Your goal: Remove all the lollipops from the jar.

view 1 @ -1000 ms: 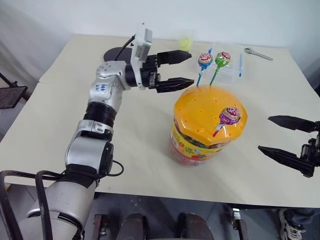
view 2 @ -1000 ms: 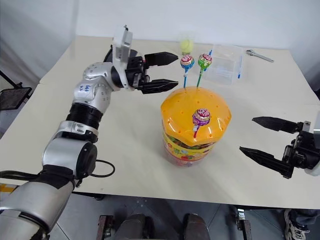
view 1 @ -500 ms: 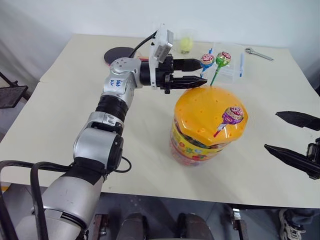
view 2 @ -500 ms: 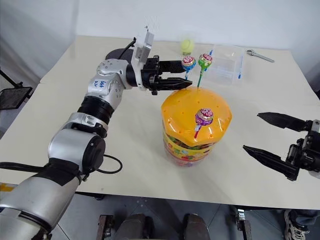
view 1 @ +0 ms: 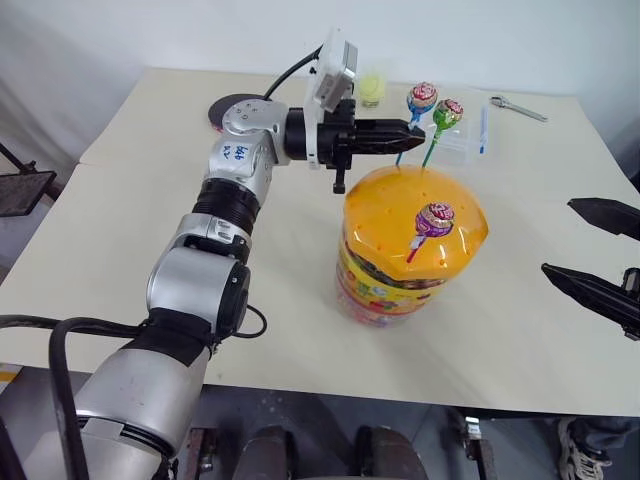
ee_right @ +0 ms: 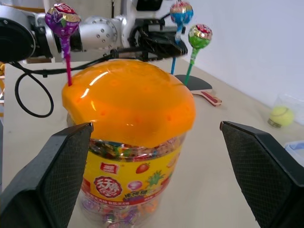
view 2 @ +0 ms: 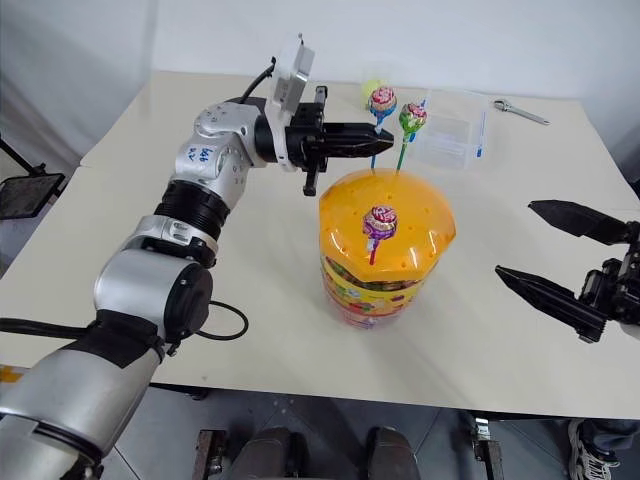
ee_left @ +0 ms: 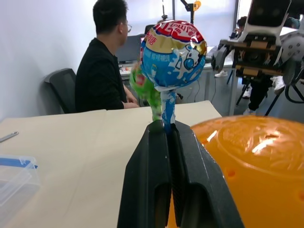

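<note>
A blue-stick lollipop [view 1: 421,100] stands at the far edge of the jar [view 1: 408,246] lid, its stick pinched by the left gripper [view 1: 410,129], likely for pulling out. Beside it, green [view 1: 447,112]; nearer, purple [view 1: 434,219]. Right gripper [view 2: 545,258] waits spread wide, right of the jar.

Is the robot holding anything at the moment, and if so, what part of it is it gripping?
Yes. The left gripper is shut on the blue lollipop, pinching its stick just below the wrapped head. The right gripper is open and holds nothing.
</note>
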Motion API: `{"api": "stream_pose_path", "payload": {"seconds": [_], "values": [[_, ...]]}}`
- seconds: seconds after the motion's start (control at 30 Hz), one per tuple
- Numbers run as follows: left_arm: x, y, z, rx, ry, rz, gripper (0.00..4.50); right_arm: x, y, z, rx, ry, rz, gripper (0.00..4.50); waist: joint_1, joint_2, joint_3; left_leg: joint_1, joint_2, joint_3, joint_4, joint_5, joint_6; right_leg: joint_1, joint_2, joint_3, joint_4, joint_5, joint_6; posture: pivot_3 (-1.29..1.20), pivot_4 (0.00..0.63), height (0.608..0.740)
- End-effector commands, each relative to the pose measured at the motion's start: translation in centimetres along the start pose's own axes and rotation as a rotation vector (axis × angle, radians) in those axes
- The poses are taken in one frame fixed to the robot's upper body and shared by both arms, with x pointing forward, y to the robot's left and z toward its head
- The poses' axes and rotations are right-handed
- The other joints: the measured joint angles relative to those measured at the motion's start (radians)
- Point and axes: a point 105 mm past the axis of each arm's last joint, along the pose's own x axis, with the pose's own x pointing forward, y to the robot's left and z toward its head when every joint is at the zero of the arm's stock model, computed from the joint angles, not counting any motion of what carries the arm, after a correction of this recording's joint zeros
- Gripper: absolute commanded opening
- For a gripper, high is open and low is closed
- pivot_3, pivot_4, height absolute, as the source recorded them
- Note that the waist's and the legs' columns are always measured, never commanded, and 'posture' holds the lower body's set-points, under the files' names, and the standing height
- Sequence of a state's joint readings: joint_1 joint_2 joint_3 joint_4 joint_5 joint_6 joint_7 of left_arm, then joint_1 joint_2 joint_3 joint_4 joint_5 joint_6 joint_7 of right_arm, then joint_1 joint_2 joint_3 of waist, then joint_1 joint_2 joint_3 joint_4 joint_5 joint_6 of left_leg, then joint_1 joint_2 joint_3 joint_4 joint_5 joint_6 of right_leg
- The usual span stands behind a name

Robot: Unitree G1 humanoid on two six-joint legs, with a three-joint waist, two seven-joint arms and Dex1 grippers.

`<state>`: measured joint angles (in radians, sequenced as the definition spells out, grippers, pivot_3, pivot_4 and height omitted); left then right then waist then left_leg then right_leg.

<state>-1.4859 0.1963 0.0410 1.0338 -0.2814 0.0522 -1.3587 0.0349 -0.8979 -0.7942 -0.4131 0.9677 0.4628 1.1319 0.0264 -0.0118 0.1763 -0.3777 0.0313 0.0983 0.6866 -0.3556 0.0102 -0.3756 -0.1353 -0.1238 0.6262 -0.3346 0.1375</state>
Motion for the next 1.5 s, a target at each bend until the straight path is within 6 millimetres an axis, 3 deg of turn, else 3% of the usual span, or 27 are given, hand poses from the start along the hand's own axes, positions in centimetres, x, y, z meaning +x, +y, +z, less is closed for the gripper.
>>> {"api": "stream_pose_path", "payload": {"seconds": [0.03, 0.23, 0.33, 0.37, 0.47, 0.57, 0.7, 0.83, 0.87, 0.97, 1.13, 1.33, 1.43, 1.5], "values": [[-0.6, 0.9, 4.0, 0.124, -0.022, 0.061, 0.03, -0.1, -0.6, 0.9, -0.052, -0.002, -0.003, 4.5, -0.001, 0.0, 0.0, 0.0, 0.0, 0.0, 0.0, 0.0, 0.0, 0.0, 0.0, 0.0, 0.0, 0.0, 0.0, 0.0, 0.15, 0.74], [-4.2, 2.8, 4.5, 0.054, 0.11, 0.266, 0.03, -0.1, -1.2, 0.9, -0.062, 0.008, -0.001, 4.5, -0.002, 0.0, 0.0, 0.0, 0.0, 0.0, 0.0, 0.0, 0.0, 0.0, 0.0, 0.0, 0.0, 0.0, 0.0, 0.0, 0.15, 0.74], [-7.4, 3.5, 3.7, 0.006, 0.161, 0.439, 0.03, -0.1, -1.5, 0.9, -0.063, 0.018, 0.01, 4.5, -0.003, 0.0, 0.0, 0.0, 0.0, -0.001, 0.0, 0.0, 0.0, 0.0, 0.0, 0.0, 0.0, 0.0, 0.0, 0.0, 0.15, 0.74], [-9.7, 3.5, 2.5, -0.026, 0.234, 0.525, 0.03, -0.1, -1.6, 0.8, -0.061, 0.025, 0.015, 4.5, -0.003, 0.001, 0.0, 0.0, 0.0, -0.002, 0.0, 0.0, 0.0, 0.0, 0.0, 0.0, 0.001, 0.0, 0.0, 0.0, 0.15, 0.74], [-16.8, 1.4, -2.9, -0.226, 0.535, 0.757, 0.03, 0.1, -2.1, 0.6, -0.057, 0.032, 0.022, 4.5, -0.014, 0.002, -0.001, 0.001, 0.0, -0.004, 0.0, 0.0, 0.0, -0.001, 0.0, 0.001, 0.001, 0.0, 0.0, 0.0, 0.15, 0.74], [-19.3, -1.5, -5.9, -0.336, 0.69, 0.823, 0.03, 0.2, -2.5, 0.4, -0.055, 0.035, 0.027, 4.5, -0.026, 0.001, 0.0, 0.003, 0.001, -0.005, -0.002, 0.0, 0.0, -0.001, 0.001, 0.003, 0.002, 0.0, 0.0, 0.0, 0.15, 0.74], [-22.2, -5.1, -8.8, -0.477, 0.851, 0.914, 0.03, 0.6, -3.0, 0.1, -0.05, 0.039, 0.034, 4.5, -0.006, -0.001, 0.001, -0.001, 0.001, -0.006, 0.003, 0.0, 0.0, -0.001, 0.001, 0.002, 0.003, 0.0, 0.0, 0.0, 0.15, 0.74], [-25.0, -7.2, -11.0, -0.601, 0.988, 1.017, 0.03, 0.9, -3.3, -0.3, -0.046, 0.041, 0.042, 4.5, 0.004, -0.001, 0.001, -0.004, 0.001, -0.006, 0.007, 0.0, 0.0, -0.001, 0.001, 0.002, 0.003, 0.0, 0.0, 0.0, 0.15, 0.74], [-25.4, -7.7, -11.3, -0.651, 1.021, 1.029, 0.26, 1.0, -3.4, -0.3, -0.046, 0.04, 0.045, 4.5, 0.004, -0.001, 0.001, -0.004, 0.001, -0.006, 0.008, 0.0, 0.0, -0.001, 0.001, 0.001, 0.003, 0.0, 0.0, 0.0, 0.15, 0.74], [-25.4, -8.0, -11.0, -0.701, 1.038, 1.037, 0.98, 1.2, -3.6, -0.4, -0.046, 0.046, 0.053, 4.5, 0.004, -0.001, 0.001, -0.007, 0.001, -0.007, 0.01, 0.0, 0.0, -0.001, 0.001, 0.001, 0.003, 0.0, 0.0, 0.0, 0.15, 0.74], [-25.2, -7.4, -8.7, -0.641, 1.057, 1.03, 2.63, 1.3, -3.9, -0.2, -0.055, 0.048, 0.052, 4.5, 0.0, -0.001, 0.001, -0.008, 0.001, -0.008, 0.011, 0.0, 0.0, -0.002, 0.001, 0.0, 0.003, 0.0, 0.0, 0.0, 0.15, 0.74], [-23.2, -5.2, -3.9, -0.433, 0.991, 0.928, 4.48, 0.7, -4.0, 0.0, -0.071, 0.062, 0.039, 4.5, 0.004, -0.001, 0.001, -0.009, 0.001, -0.007, 0.011, 0.0, 0.0, -0.002, 0.001, 0.0, 0.003, 0.0, 0.0, 0.0, 0.15, 0.74], [-20.0, -4.5, -1.9, -0.381, 0.839, 0.786, 4.48, 0.4, -4.0, 0.3, -0.082, 0.063, 0.031, 4.5, 0.006, -0.001, 0.001, -0.009, 0.001, -0.007, 0.011, 0.0, 0.001, -0.002, 0.001, 0.0, 0.003, 0.0, 0.0, 0.0, 0.15, 0.74], [-17.6, -3.8, -0.4, -0.254, 0.7, 0.675, 4.48, 0.2, -4.0, 0.8, -0.088, 0.048, 0.031, 4.5, 0.006, -0.001, 0.001, -0.009, 0.001, -0.007, 0.011, 0.0, 0.001, -0.002, 0.001, -0.001, 0.003, 0.0, 0.0, 0.0, 0.15, 0.74]]}}
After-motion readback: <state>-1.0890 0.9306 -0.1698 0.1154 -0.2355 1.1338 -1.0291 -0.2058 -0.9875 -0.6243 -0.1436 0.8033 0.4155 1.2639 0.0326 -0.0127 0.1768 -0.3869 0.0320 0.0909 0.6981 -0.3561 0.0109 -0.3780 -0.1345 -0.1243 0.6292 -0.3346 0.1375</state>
